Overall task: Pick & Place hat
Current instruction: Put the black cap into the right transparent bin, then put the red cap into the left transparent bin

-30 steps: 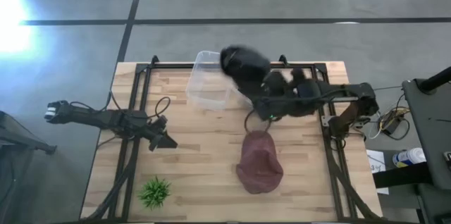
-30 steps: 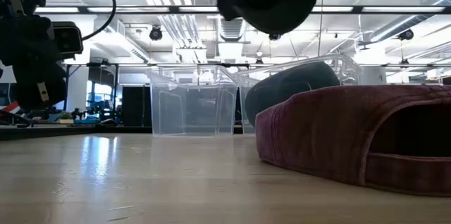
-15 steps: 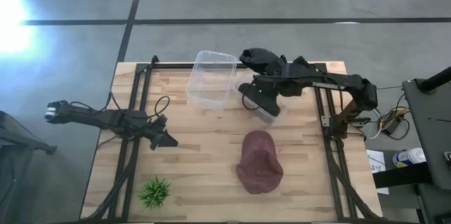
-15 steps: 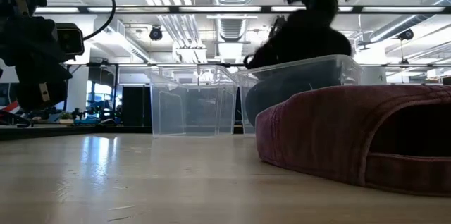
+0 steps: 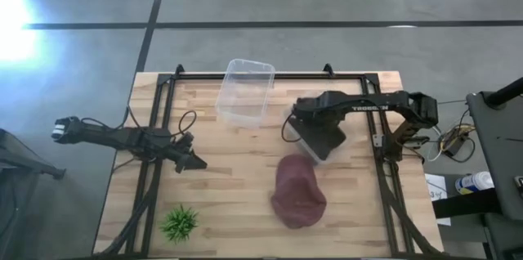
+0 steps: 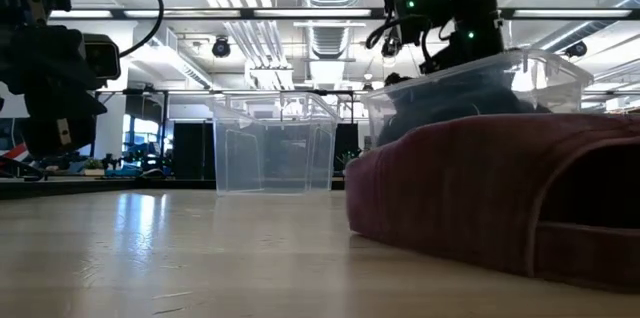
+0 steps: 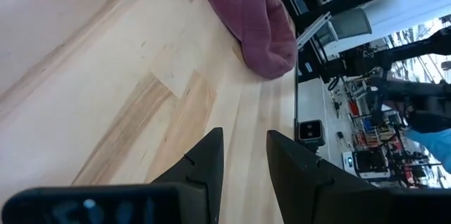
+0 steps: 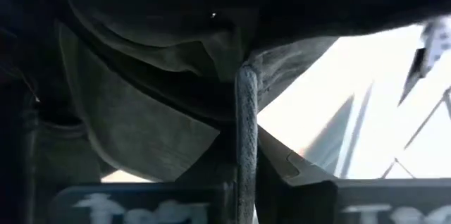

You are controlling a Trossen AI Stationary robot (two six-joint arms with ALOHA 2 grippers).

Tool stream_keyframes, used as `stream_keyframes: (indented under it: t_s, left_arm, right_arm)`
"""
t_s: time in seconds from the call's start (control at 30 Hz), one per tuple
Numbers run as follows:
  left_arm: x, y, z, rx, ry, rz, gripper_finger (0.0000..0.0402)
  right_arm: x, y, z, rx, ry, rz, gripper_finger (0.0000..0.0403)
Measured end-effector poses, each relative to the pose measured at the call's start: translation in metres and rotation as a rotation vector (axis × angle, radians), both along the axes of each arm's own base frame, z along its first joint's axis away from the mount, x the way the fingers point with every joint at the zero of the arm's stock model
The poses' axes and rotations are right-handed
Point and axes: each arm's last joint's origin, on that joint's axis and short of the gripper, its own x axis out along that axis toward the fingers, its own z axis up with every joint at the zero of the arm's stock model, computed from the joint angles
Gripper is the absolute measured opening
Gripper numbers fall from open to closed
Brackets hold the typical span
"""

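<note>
A black hat [image 6: 440, 108] lies inside a clear bin [image 6: 540, 68] at mid-table, with my right gripper [image 5: 319, 133] reaching down into that bin, shut on the hat. In the high view the gripper hides most of the hat. A maroon hat [image 5: 298, 190] rests on its brim on the table, right against the near side of this bin. My left gripper [image 5: 194, 163] waits open over the table's left part; it touches nothing. My right gripper [image 8: 243, 182] pinches a corded edge of the black hat [image 8: 245, 111] between its two fingers, which come from above and point down into the bin. The cloth bunches up right in front of the wrist camera. The hat sits in the bin; what it rests on is hidden.
A second clear bin [image 5: 245, 88] stands at the far edge, left of the right arm. A small green plant [image 5: 180, 223] sits near the near-left corner. Bare wood lies between the left gripper and the maroon hat. Black frame rails [image 5: 155, 129] run along the table's sides.
My right gripper has carried the black hat from high above the far edge toward the near edge and down into the clear bin. The bin has shifted a little toward the near edge, and the maroon hat has been nudged along with it.
</note>
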Motion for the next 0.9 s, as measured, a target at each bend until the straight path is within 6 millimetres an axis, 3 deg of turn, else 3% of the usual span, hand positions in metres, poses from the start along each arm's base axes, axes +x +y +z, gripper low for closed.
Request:
stream_keyframes:
  t_s: [0.13, 0.27, 0.43, 0.67, 0.8, 0.9]
  left_arm:
    - [0.000, 0.000, 0.000, -0.009, 0.003, 0.004, 0.0103]
    - [0.000, 0.000, 0.000, -0.011, 0.004, 0.006, 0.0103]
    - [0.000, 0.000, 0.000, -0.012, 0.003, 0.007, 0.0103]
    - [0.003, 0.000, 0.005, -0.007, -0.057, 0.028, 0.0103]
    - [0.006, 0.000, 0.016, -0.004, -0.184, 0.033, 0.0103]
    - [0.008, 0.001, 0.025, -0.013, -0.273, 0.057, 0.0103]
  right_arm:
    - [-0.003, 0.001, -0.005, 0.038, 0.008, -0.013, 0.0013]
    - [-0.004, 0.004, 0.005, 0.081, -0.024, -0.019, 0.0030]
    - [-0.002, 0.008, 0.048, 0.066, -0.157, 0.002, 0.0092]
    - [-0.016, 0.012, 0.105, 0.007, -0.276, -0.001, 0.0181]
    - [-0.024, 0.028, 0.135, 0.048, -0.421, 0.013, 0.0201]
    - [-0.025, 0.049, 0.143, 0.142, -0.494, -0.044, 0.0200]
